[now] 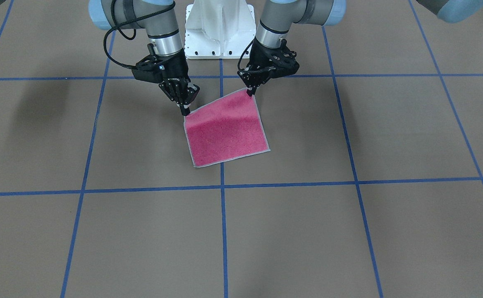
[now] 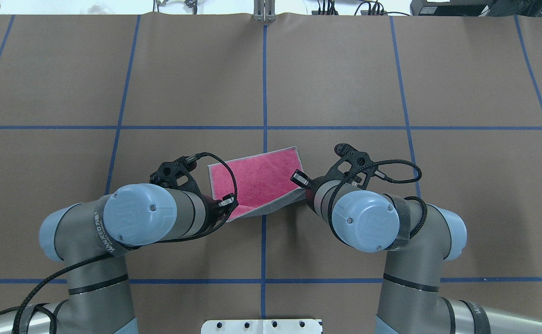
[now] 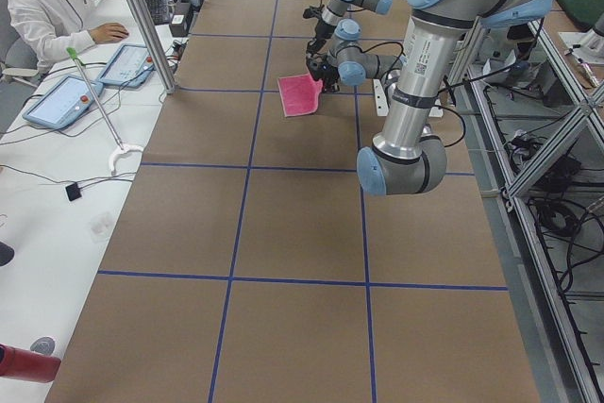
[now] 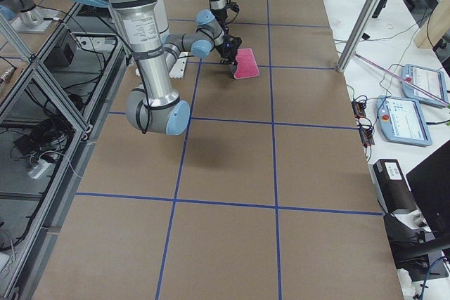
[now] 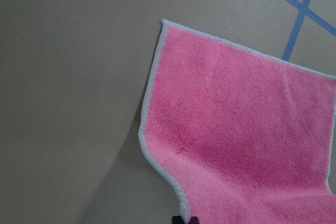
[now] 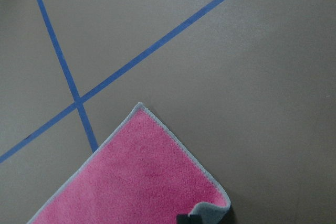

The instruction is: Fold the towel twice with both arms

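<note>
The towel [image 1: 225, 128] lies pink face up on the brown table, its far edge flat. Its two corners nearest the robot base are lifted, so a strip of the grey underside [image 2: 275, 204] shows in the overhead view. My left gripper [image 1: 251, 92] is shut on one raised corner, and my right gripper [image 1: 185, 111] is shut on the other. The left gripper [image 2: 228, 203] and the right gripper [image 2: 300, 179] flank the towel [image 2: 259, 178] in the overhead view. The left wrist view shows the pink face [image 5: 241, 129] sagging below the pinch. The right wrist view shows the held corner [image 6: 152, 182].
Blue tape lines [image 1: 221, 186] mark a grid on the table. The white pedestal base [image 1: 220, 29] stands just behind the grippers. Operators' tablets [image 3: 66, 101] and a desk lie beyond the table's far side.
</note>
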{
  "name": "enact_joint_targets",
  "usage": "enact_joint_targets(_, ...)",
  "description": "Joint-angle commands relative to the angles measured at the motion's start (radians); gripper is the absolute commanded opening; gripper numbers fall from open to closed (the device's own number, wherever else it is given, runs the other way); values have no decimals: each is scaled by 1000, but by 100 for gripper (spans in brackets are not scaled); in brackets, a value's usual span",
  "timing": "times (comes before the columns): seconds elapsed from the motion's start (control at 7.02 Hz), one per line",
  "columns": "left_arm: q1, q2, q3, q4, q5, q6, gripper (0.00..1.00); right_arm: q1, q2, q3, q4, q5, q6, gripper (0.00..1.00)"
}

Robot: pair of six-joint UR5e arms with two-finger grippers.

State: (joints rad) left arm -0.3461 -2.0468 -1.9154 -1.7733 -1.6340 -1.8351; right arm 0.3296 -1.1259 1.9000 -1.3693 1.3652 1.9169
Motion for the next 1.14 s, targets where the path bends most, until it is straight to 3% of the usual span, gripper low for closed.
enact_joint_targets(0.0, -30, -1, 36, 0, 2, 0, 0, 14, 38, -45, 1, 0, -2, 0)
enact_joint_targets(1.0, -68, -24, 98, -3, 0, 19, 0, 42, 57, -71, -2, -1, -6, 0)
